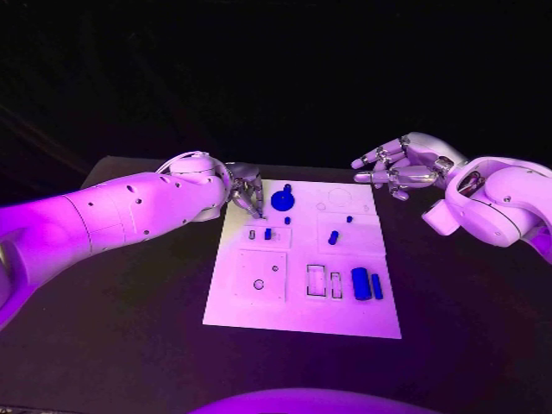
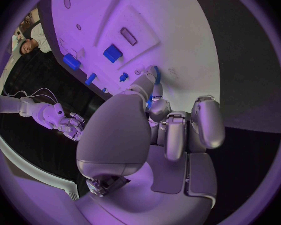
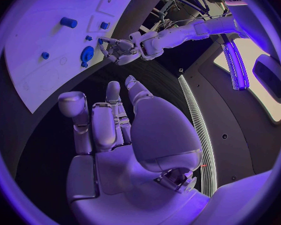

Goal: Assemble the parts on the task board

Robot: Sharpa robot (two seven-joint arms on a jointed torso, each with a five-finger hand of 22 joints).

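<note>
Black counter point(image 1: 127, 345) spreads under a white task board point(image 1: 351, 321) that lies in its middle, with darkness behind.

At the board's far left corner, the left hand point(image 1: 244, 191) points its fingers point(image 1: 254, 205) down toward the board surface. In the left wrist view, that hand point(image 2: 159, 130) has its fingers point(image 2: 206, 122) drawn close together, and a slim blue part point(image 2: 156, 80) stands between the thumb and a fingertip, pinched there just above the white plate. The left arm reaches in low across the counter, bent at the wrist so the hand tips downward.

Beside those fingers on the board sits a round blue part point(image 1: 282, 202); two small blue pegs point(image 1: 334, 237) lie farther toward the middle, and two blue cylinders point(image 1: 362, 284) lie side by side near the board's near right part.

Off the board's far right corner, the right hand point(image 1: 403, 166) is raised above the counter, its fingers point(image 1: 373, 159) spread apart and lightly curved, holding nothing. The right wrist view shows the same hand point(image 3: 125, 135) with fingers point(image 3: 109, 120) extended, well apart from the board.
</note>
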